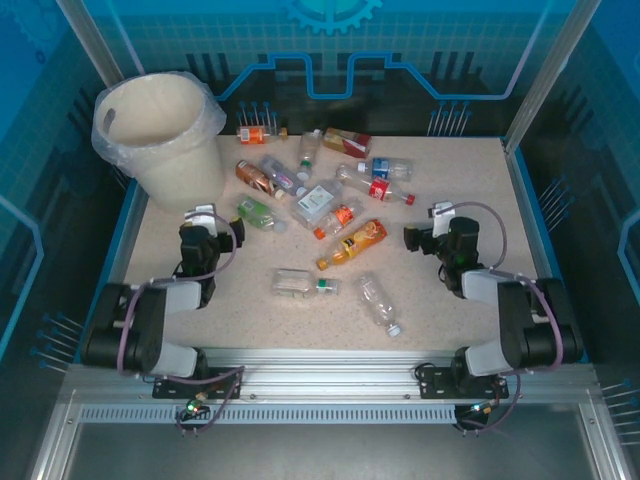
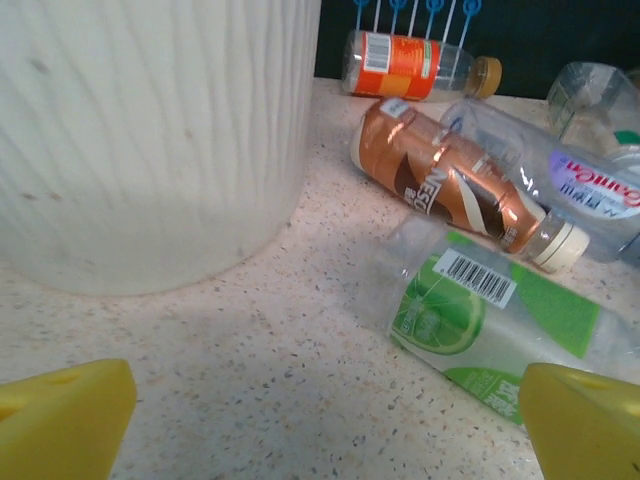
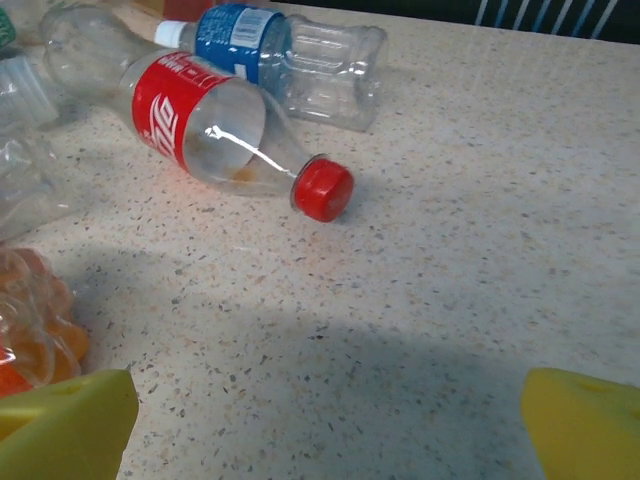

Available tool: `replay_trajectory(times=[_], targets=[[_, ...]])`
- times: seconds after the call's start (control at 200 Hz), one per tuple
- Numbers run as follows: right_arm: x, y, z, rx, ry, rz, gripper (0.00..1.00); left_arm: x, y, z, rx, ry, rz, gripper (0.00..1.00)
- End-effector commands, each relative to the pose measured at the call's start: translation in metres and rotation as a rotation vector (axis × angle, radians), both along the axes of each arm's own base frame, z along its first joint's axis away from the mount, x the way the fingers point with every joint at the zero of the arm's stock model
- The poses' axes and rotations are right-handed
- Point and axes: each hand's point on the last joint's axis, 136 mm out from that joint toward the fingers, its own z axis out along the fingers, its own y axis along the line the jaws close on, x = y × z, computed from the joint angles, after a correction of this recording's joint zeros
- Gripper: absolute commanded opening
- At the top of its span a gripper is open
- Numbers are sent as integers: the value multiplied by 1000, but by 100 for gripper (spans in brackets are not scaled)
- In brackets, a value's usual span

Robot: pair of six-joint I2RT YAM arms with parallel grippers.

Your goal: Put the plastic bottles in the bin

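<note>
A: Between the left fingers [image 2: 62, 415], spread wide and empty: bare bench [image 2: 250, 360]. Just ahead and to the right, the green-label bottle [image 2: 490, 310], flat on its side, long axis slanting from far-left to near-right, near end close by the right-hand fingertip.

B: And past that?

A: Ahead on the left, the bin [image 2: 150, 150], close, wall upright. Behind the green one, a brown bottle [image 2: 450, 185] on much the same slant, just beside it.

B: Right fingers [image 3: 65, 420]?

A: Wide apart too, gripping nothing. Ahead and left, the red-label bottle [image 3: 200, 115], red cap pointing back toward them, apart from both tips; a blue-label bottle [image 3: 290, 55] beyond.

B: Nearer arm for the bin?

A: Left, by the top view: bin at the far-left corner, right arm well apart from it. Probably best to begin with the green one. Shift right, turn to close across its short axis.
</note>
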Motion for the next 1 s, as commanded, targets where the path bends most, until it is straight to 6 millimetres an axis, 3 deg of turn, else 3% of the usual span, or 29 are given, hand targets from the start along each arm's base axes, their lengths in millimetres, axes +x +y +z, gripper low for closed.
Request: replay_trajectory(times=[0.0,0.085,0.165,0.25,0.355,0.48,0.64,0.78,0.915,0.995], targets=[[-4,-4,44,49,23,-87,100,-14,12,43,-48,-11,107,99],[-14,4,58,143,75,-119,100,-35,19,64,-169,8,207,99],[-23,11,61,236,110,-183,100,-53,18,70,-307,39,260,99],[-37,25,49,366,226,-228,100,-72,11,64,-466,97,291,99],[-62,65,27,463,429,-153,100,-85,-13,52,-623,192,233,99],[-90,118,9,340,543,9,100,-100,-36,34,-725,328,177,99],[-109,152,-22,95,603,119,100,-106,-50,28,-747,386,115,99],[-127,155,-30,-78,602,136,100,-109,-53,23,-737,405,91,99],[-149,146,-41,-123,645,129,100,-108,-58,18,-741,419,60,99],[-151,145,-49,-136,653,140,100,-104,-66,17,-755,426,15,99]])
